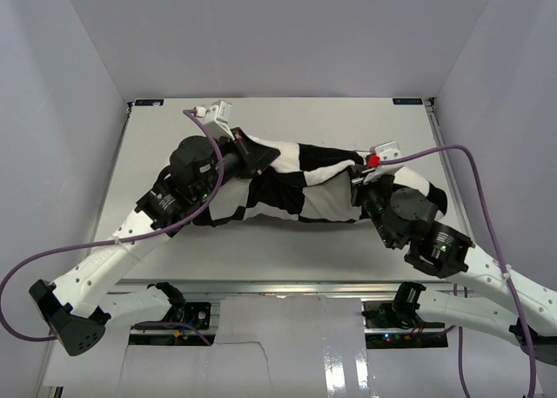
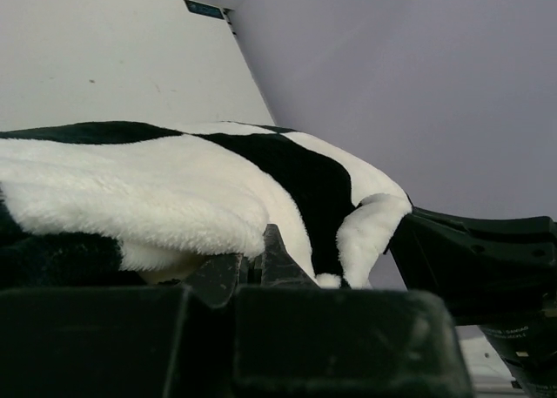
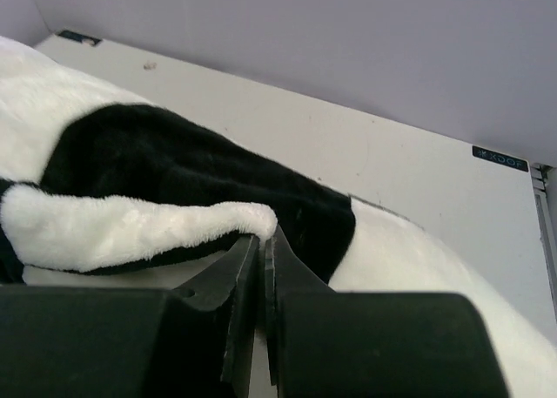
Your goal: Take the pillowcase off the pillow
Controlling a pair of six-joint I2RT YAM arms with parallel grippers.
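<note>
Left gripper (image 1: 254,157) and right gripper (image 1: 361,177) — two in all — sit at opposite ends of the one pillowcase (image 1: 300,187), which hangs stretched mid-frame above the table (image 1: 287,119); two purple cables (image 1: 426,151) loop nearby. Left wrist view: jaws closed together, checkered plush draped over the fingertips (image 2: 280,260) and pinched there. Right wrist view: jaws pressed shut on a white hem fold — black cloth just above, bare tabletop and wall (image 3: 348,41) beyond.
</note>
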